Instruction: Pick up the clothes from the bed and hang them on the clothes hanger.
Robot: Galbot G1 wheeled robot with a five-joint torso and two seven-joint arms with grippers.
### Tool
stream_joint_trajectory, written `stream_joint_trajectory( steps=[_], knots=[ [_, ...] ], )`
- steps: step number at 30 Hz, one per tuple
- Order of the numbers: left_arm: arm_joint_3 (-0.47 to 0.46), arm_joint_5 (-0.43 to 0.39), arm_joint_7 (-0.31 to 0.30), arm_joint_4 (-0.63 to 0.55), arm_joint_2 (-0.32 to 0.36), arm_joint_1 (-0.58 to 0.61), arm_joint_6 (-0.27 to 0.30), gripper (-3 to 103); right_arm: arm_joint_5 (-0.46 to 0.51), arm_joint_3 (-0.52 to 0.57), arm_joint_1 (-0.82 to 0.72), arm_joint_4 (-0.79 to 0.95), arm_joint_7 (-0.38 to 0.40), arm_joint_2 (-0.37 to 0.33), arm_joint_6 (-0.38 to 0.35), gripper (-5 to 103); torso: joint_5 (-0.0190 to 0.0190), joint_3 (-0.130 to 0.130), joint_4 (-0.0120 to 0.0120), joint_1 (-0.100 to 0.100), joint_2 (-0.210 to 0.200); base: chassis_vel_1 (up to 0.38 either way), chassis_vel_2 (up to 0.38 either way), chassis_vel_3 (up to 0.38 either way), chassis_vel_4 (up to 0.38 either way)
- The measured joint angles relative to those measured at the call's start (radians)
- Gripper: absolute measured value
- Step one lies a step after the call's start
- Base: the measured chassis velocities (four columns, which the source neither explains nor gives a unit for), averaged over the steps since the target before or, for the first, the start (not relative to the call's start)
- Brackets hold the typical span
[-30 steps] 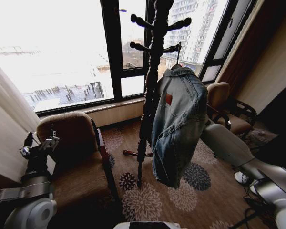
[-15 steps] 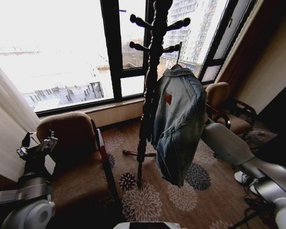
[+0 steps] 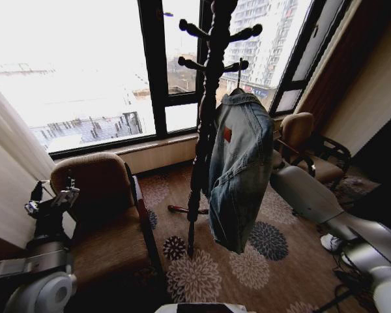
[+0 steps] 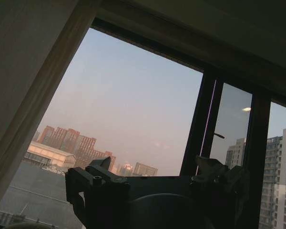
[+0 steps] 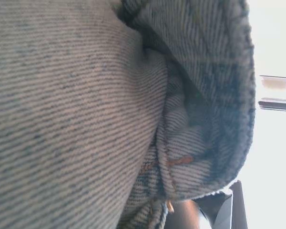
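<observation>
Denim jacket hangs beside the dark wooden coat stand, its collar up near one of the stand's upper pegs. A thin hook rises from the collar toward that peg; can't tell if it is seated on it or just next to it. The hanger itself is buried inside the jacket's shoulders, which would explain why the shoulders hold their shape. Red patch faces the camera, the rest drapes straight down clear of the carpet.

Right arm reaches in behind the jacket from the right; its gripper is hidden by the fabric, so jaws state: cannot tell. Right wrist view is pressed up against the denim, so that end is at or inside the garment, likely supporting it while the hook finds the peg.

Left gripper is parked low on the left, next to the brown armchair, well away from the jacket. Jaws released, holding nothing.

Versus half a second back: the jacket sits slightly further left, closer to the pole, and the right forearm has shifted left with it. Left arm unchanged. My read: hang is nearly done, release not confirmed.
</observation>
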Motion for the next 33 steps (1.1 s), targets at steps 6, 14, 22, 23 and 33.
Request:
stream_joint_trajectory(
  steps=[6,14,22,23,33],
  knots=[
    [0.004,0.001,0.001,0.006,0.001,-0.006,0.0,100,0.001,0.0,0.0,-0.009,0.006,-0.002,-0.012,16,-0.0001,0.0,0.0001,0.0,0.0,0.0,0.0,0.0,0.0],
    [-0.003,-0.009,0.003,0.012,0.012,-0.009,-0.001,100,0.003,0.0,0.004,-0.022,0.011,-0.006,-0.023,16,0.0,0.0,-0.0001,0.0,0.0,0.0,0.0,0.0,0.0],
    [-0.005,-0.013,0.006,0.013,0.013,-0.008,-0.004,100,0.007,0.0,0.005,-0.022,0.02,-0.016,-0.025,16,0.0,0.0,0.0,0.0,0.0,0.0,0.0,0.0,0.0],
    [-0.005,-0.013,0.006,0.013,0.013,-0.008,-0.004,100,0.007,0.0,0.005,-0.022,0.02,-0.016,-0.025,16,0.0,0.0,0.0,0.0,0.0,0.0,0.0,0.0,0.0],
    [-0.004,-0.014,0.008,0.014,0.012,-0.005,-0.007,100,0.006,0.004,-0.01,-0.008,0.051,-0.021,-0.023,16,0.0002,0.0,0.0,0.0,0.0,0.0,0.0,0.0,0.0]
  ],
)
